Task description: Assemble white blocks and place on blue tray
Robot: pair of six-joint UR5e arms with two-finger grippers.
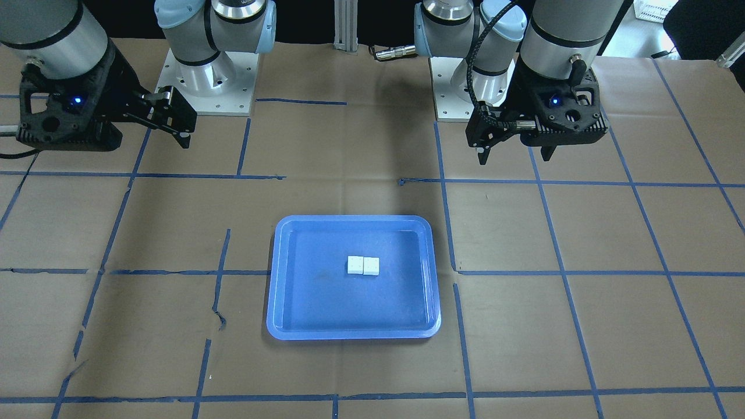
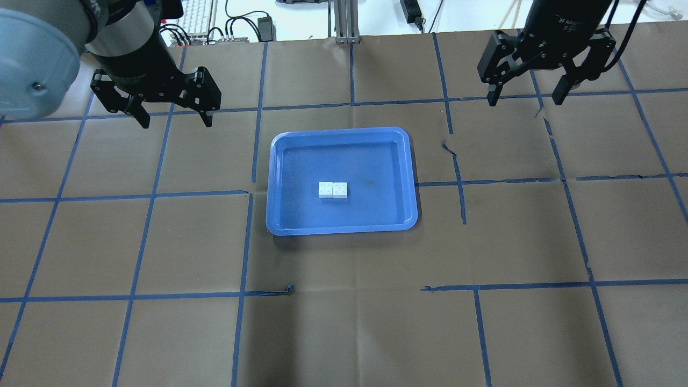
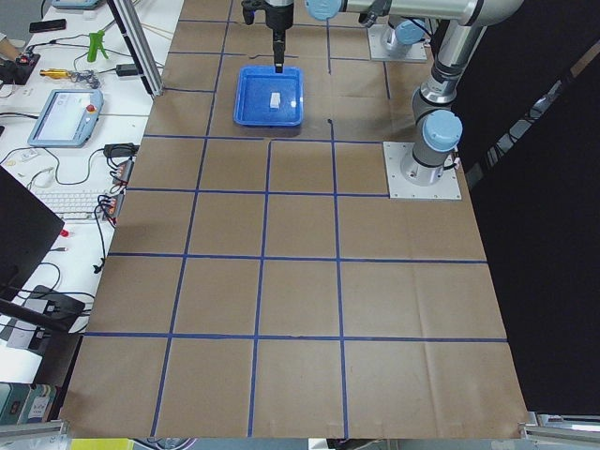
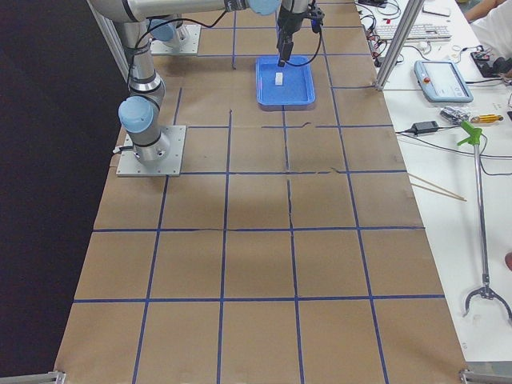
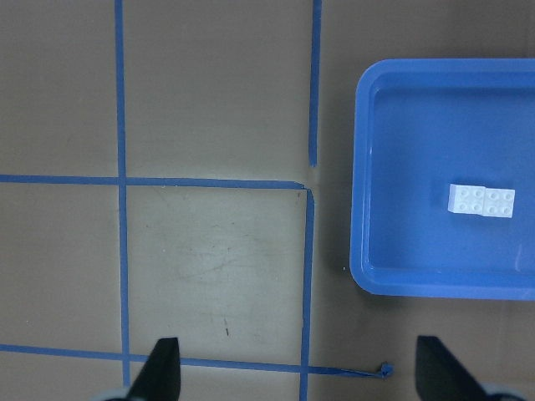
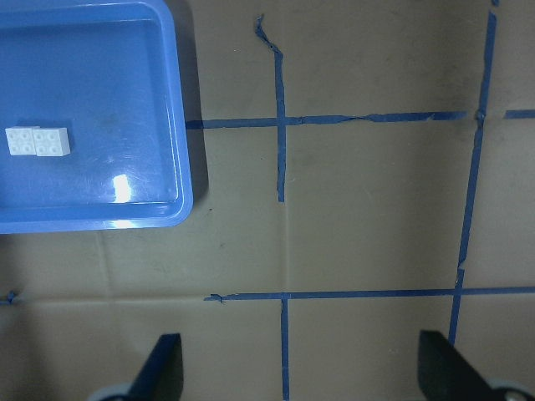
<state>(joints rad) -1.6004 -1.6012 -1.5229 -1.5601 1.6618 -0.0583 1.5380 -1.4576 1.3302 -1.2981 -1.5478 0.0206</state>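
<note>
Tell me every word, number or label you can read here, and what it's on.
"2F Adap…": white lettering on the wrist above the right gripper, overhead view; the rest is blurred.
Screen of the handheld tablet on the side bench: too small to read.
White blocks, blue tray: no text.

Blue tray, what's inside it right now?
Two white blocks lie side by side, touching, studs up, near the middle of the blue tray. The floor under them is covered; whether they interlock cannot be told.

Glossy plastic blue tray (image 2: 342,227), matt brown paper table (image 2: 344,322)
</note>
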